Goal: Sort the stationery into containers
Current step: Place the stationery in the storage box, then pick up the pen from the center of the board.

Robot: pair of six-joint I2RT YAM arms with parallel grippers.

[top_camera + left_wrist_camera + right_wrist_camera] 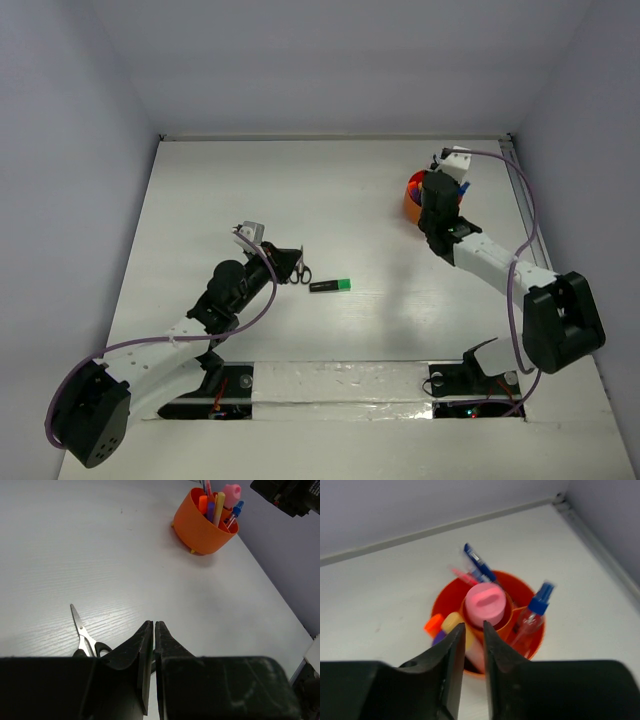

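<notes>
**Q:** Left half of the figure: how does the left gripper stand?

**A:** Its fingers are pressed together with nothing between them, well above the table. The scissors lie just to its side with the blades closed. Their black handles are cut off behind the gripper body in the left wrist view. Fingertip and scissors do not touch. The green highlighter lies flat just beside the scissors, well apart from the cup.

**Q:** And the right gripper?

**A:** It is directly above the orange cup, fingers a little apart, with no item seen clamped. In the top view the wrist covers most of the cup and all of the fingers.

**Q:** What stands in the cup?

**A:** Around the pink knob are a blue pen and a blue-capped tube. There is also a yellow-ended highlighter, partly hidden by one finger. An orange-ended highlighter and a purple-ended highlighter stand beside it. A thin pink item behind the knob is too blurred to name
</notes>
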